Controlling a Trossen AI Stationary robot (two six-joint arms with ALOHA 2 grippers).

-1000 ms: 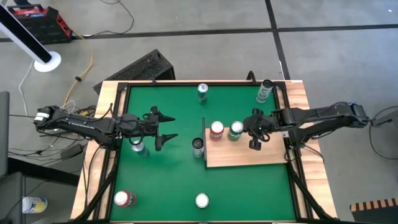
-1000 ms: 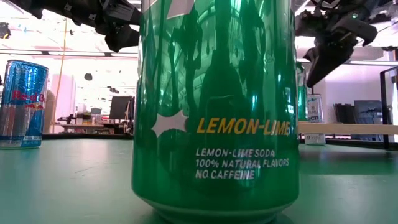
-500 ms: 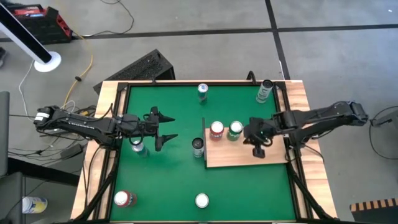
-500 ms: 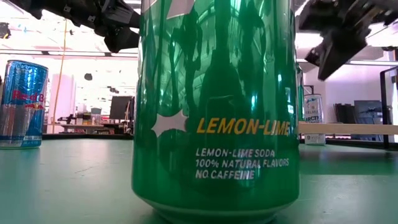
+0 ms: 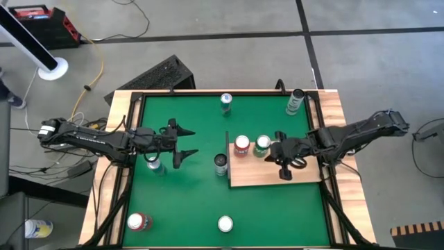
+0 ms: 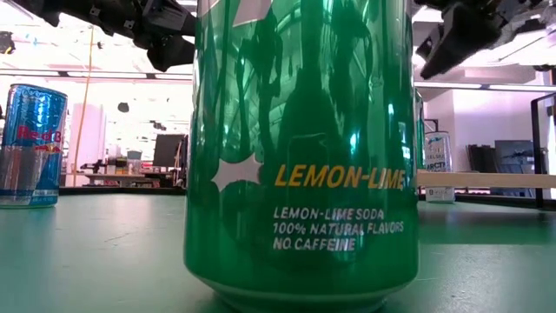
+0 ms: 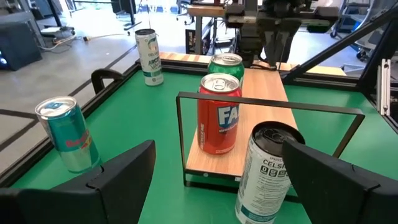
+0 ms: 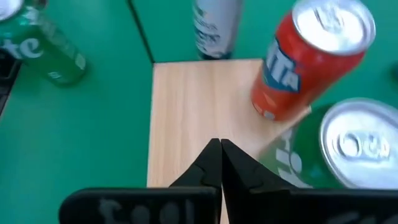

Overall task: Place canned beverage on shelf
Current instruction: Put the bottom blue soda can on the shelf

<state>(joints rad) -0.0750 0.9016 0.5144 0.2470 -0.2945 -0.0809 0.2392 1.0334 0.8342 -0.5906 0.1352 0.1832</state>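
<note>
Since a second ago, right gripper (image 5: 282, 167), fingers shut and empty, slid toward the bottom of the high view over the shelf (image 5: 305, 175); red can (image 5: 241, 145) and green can (image 5: 263, 144) stand there, frame centre. Left gripper (image 5: 184, 142) waits wide, centre-left; others remain on the tabletop (image 5: 187, 201).

pale wood shelf (image 5: 274, 173), red can (image 5: 241, 145), green can (image 5: 263, 144), green tabletop (image 5: 187, 201)

The dark left arm reaches in low from the left edge, its two-finger left gripper (image 5: 184, 142) spread wide, holding nothing. The dark right arm bends inward; its right gripper (image 5: 283, 171) is pressed closed, empty.
</note>
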